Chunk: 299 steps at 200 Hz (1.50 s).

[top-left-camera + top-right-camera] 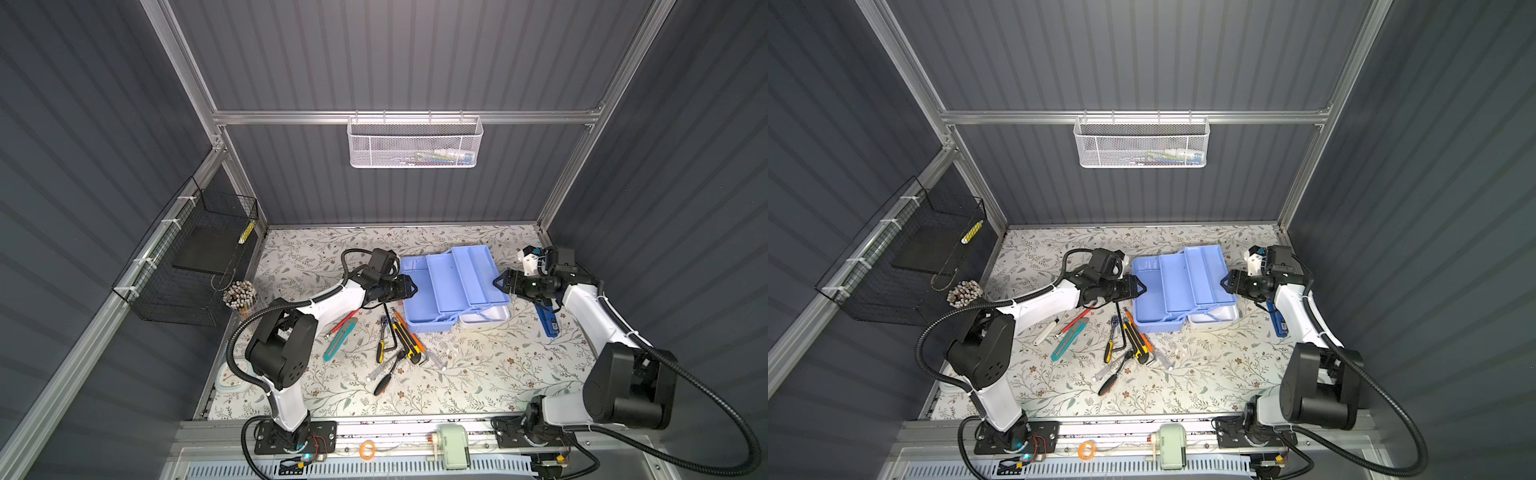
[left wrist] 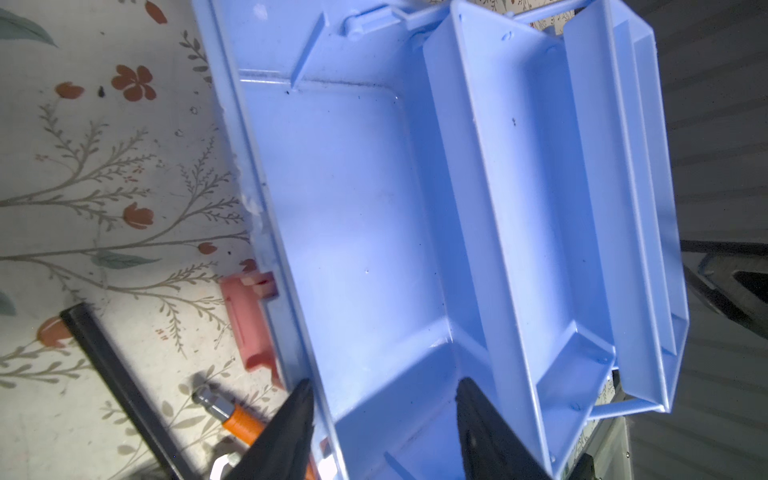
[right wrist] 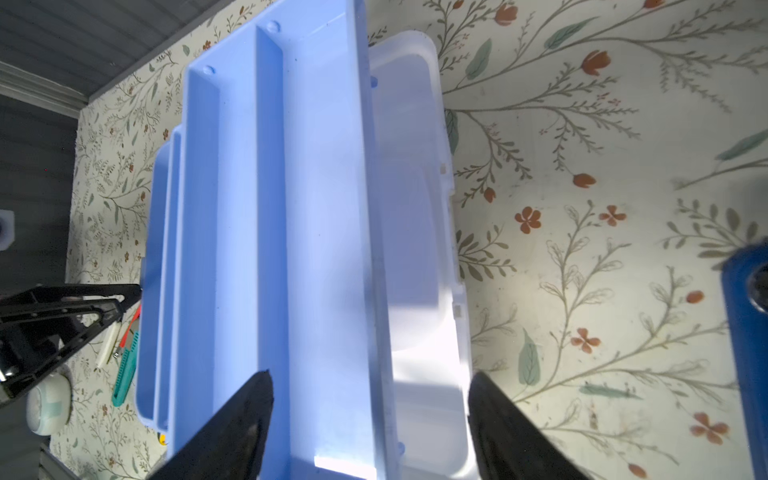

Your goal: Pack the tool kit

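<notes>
The tool kit [image 1: 457, 282] is seen open near the centre of both top views, flanked by the left gripper [image 1: 413, 286] and the right gripper [image 1: 496, 282]. Left wrist view: jaws are parted around its wall, nothing gripped. Right wrist view: jaws are spread wide, empty.

One open box [image 1: 428, 309] with two trays [image 1: 446, 282] [image 1: 478, 270]; one white basket [image 1: 415, 145]; one black basket [image 1: 187, 266]; two ratchets [image 1: 380, 340] [image 1: 386, 380]; two knives [image 1: 338, 338] [image 1: 407, 340]; one hex key [image 1: 391, 338].
</notes>
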Tool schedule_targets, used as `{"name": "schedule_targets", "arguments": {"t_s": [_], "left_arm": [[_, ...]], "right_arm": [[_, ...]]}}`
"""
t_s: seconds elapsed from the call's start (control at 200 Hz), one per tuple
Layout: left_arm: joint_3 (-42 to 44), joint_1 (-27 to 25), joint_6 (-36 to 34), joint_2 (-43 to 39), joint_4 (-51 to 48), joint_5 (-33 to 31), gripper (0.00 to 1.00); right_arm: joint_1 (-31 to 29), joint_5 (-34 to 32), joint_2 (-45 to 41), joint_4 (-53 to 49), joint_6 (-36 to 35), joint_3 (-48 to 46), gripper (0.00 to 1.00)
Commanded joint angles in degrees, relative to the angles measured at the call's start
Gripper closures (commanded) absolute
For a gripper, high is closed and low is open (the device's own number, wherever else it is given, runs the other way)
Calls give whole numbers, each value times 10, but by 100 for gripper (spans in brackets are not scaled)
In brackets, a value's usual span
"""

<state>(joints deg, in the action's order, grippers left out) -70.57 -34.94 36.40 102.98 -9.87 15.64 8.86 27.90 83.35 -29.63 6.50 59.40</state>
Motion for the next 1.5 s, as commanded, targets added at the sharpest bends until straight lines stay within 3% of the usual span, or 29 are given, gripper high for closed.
{"name": "schedule_targets", "arguments": {"t_s": [0.0,0.34,0.595,0.96,1.221,1.491], "left_arm": [[-9,0,1,7,-47,-2,43],[-22,0,5,17,-32,10,43],[-24,0,10,21,-23,20,42],[-24,0,8,10,-36,18,41],[-8,0,-12,-15,-74,-22,40],[-8,-11,-14,1,-68,-2,42]], "right_arm": [[1,1,31,-6,-4,26,33],[6,-36,62,-12,-24,68,58],[20,-34,92,-29,-36,97,67],[19,-27,47,-32,-21,86,54],[7,-12,16,-43,-7,84,45],[-11,-19,37,-41,-7,74,45]]}}
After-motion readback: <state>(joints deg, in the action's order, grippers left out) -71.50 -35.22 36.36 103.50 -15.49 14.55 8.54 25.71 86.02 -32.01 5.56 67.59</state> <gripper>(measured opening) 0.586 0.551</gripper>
